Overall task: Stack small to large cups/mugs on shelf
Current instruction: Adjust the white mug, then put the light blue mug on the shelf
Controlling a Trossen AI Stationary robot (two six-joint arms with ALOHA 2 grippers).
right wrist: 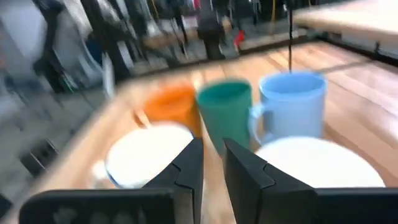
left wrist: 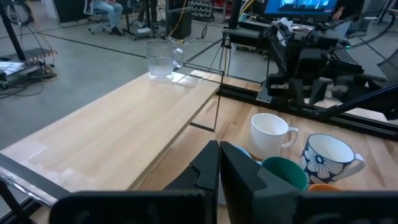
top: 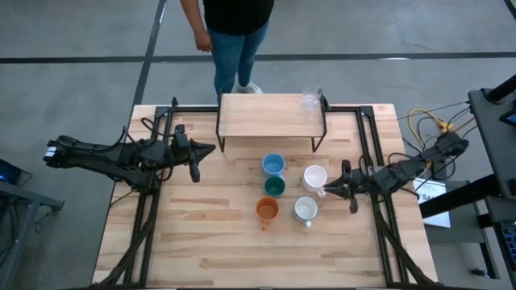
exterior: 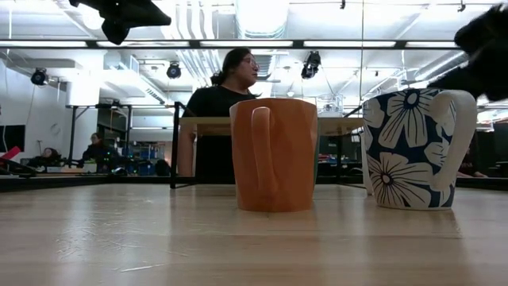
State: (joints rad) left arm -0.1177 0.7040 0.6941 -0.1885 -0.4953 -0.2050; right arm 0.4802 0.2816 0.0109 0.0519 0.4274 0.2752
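A: Which arm sits nearer the mugs?

B: My right gripper [top: 328,191], fingers narrowed to a slit and empty. It hovers between the white mug [top: 314,177] and the flowered mug [top: 305,209], almost touching both.

A: And beyond those?

B: Past its fingertips lie the green cup [top: 275,187], orange mug [top: 267,209] and blue mug [top: 273,165]. Farther on stands the shelf [top: 266,117], the glass [top: 310,101] already at its right end.

A: The left side?

B: My left gripper [top: 211,148] waits fully closed just off the shelf's left end, well apart from the cluster.
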